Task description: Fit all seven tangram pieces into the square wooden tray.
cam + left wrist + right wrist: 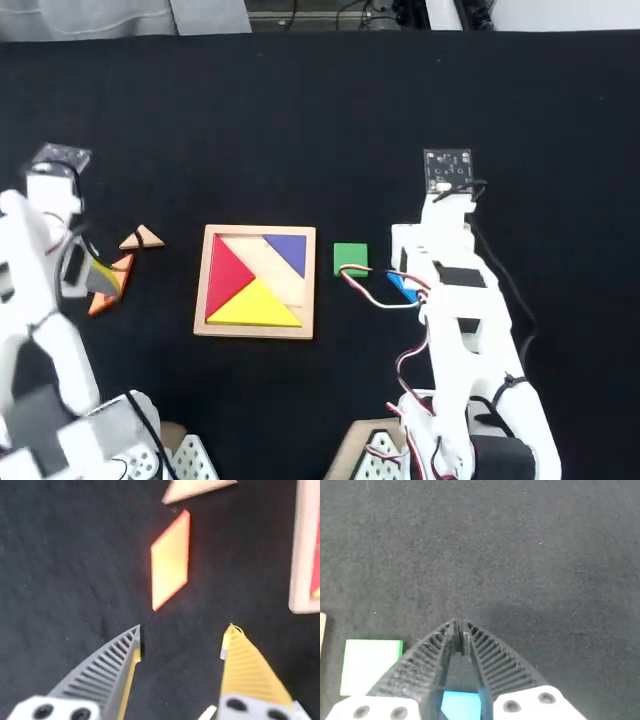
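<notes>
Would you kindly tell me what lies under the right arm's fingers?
A light blue piece lies on the table beneath the right gripper, whose fingers are shut. They cover most of it, so its shape cannot be told. A green square lies beside it, uncovered.

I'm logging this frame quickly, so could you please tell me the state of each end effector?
Left end effector: open, empty.
Right end effector: closed, nothing between its tips.

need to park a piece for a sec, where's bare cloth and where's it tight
Widest bare cloth: the whole far side beyond the tray. Also the strip between tray and wooden triangle, and in front of the tray. Crowded around the orange piece by the left gripper, and around green square and blue piece.
</notes>
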You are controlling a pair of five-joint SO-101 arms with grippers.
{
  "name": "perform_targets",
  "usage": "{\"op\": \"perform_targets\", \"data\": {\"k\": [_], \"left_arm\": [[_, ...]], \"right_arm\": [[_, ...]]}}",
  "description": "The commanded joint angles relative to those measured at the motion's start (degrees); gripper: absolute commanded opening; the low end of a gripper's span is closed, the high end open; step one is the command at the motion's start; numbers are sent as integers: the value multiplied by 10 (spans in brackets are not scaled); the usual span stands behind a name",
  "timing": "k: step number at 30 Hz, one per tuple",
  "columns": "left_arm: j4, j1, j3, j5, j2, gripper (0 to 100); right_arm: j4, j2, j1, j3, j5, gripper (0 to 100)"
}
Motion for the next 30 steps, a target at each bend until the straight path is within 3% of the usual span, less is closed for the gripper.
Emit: {"op": "perform_targets", "data": {"k": [1, 8, 14, 30], "left_arm": [[-4, 10, -74, 13, 102, 263], [-69, 14, -157, 53, 246, 260], [-74, -12, -161, 122, 249, 259], [-175, -8, -40, 121, 250, 250]], "right_arm": [[-13, -16, -11, -11, 7, 11], [-13, -16, -11, -10, 7, 11], [-31, -16, -11, -5, 7, 11], [-53, -16, -11, 6, 7, 11]]}}
